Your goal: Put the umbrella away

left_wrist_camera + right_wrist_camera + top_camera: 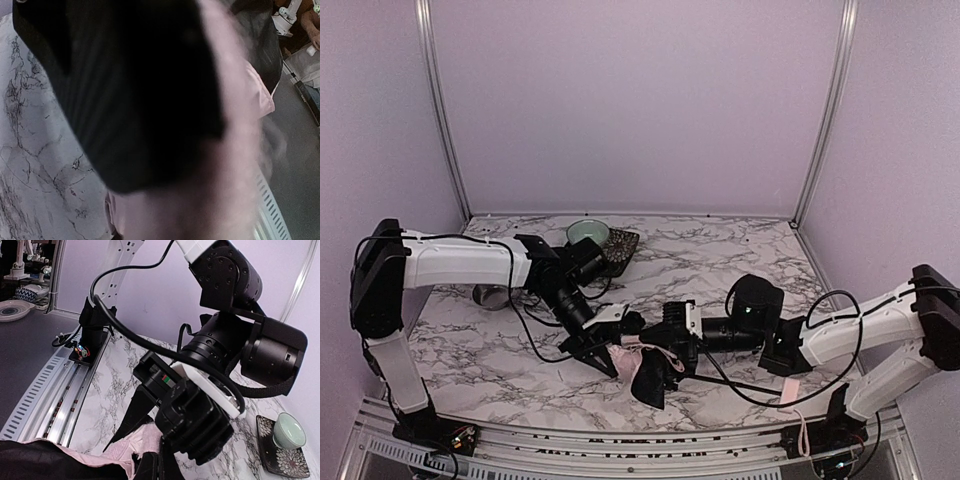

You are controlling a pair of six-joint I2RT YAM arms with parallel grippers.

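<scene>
The umbrella (638, 352) lies at the near middle of the counter (720, 262), its canopy bunched between both claws. Its shaft (750, 390) runs rightward along the near edge, under the right arm. The left claw (605, 352) is partly closed on pink fabric. The right claw (653, 368) is closed at the black lining; a pinch cannot be confirmed. Open room lies behind.

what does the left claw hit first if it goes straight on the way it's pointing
The umbrella. Its pink fabric and the black right claw fill much of the left wrist view, so close they may already touch. Depth is unclear.
</scene>
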